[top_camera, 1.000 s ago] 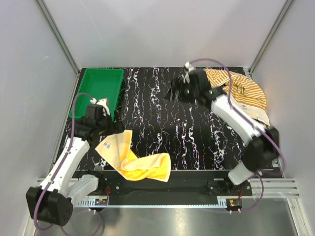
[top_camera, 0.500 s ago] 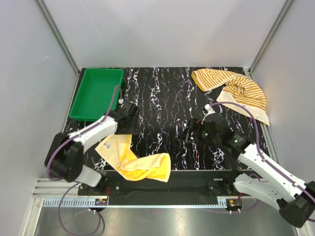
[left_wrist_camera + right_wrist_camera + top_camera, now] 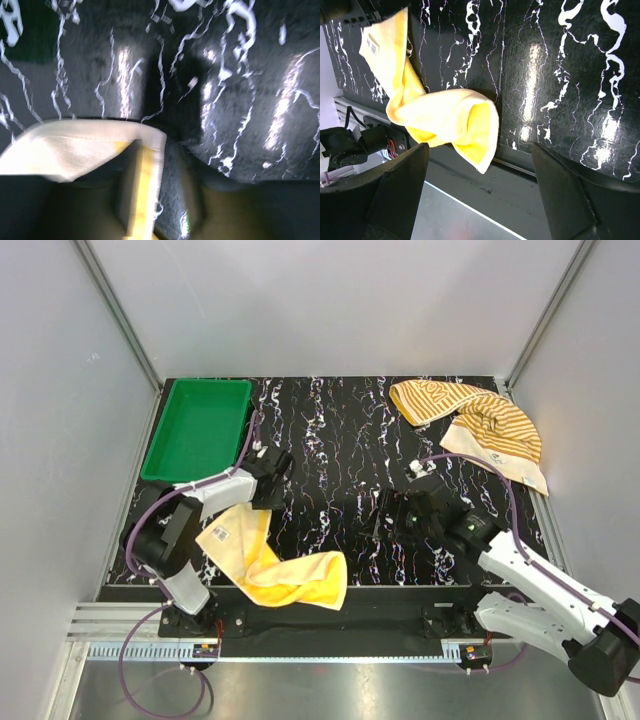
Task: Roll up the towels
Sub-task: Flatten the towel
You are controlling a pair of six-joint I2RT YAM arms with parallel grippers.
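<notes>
Left jaws arrived at yellow towel (image 3: pixel 275 575) far corner, closing around it; grip unconfirmed. Right jaws left striped towel (image 3: pixel 480 420), wide open, empty. Rolling not yet begun.

white-black L arm (image 3: pixel 213 490): elbow bent at 8 o'clock | black two-finger L gripper (image 3: pixel 272 462): at 10 o'clock, jaw gap unclear, blurred | white-black R arm (image 3: pixel 530 575): reaches from 5 o'clock to ctr | black two-finger R gripper (image 3: pixel 383 518): jaws wide apart
</notes>
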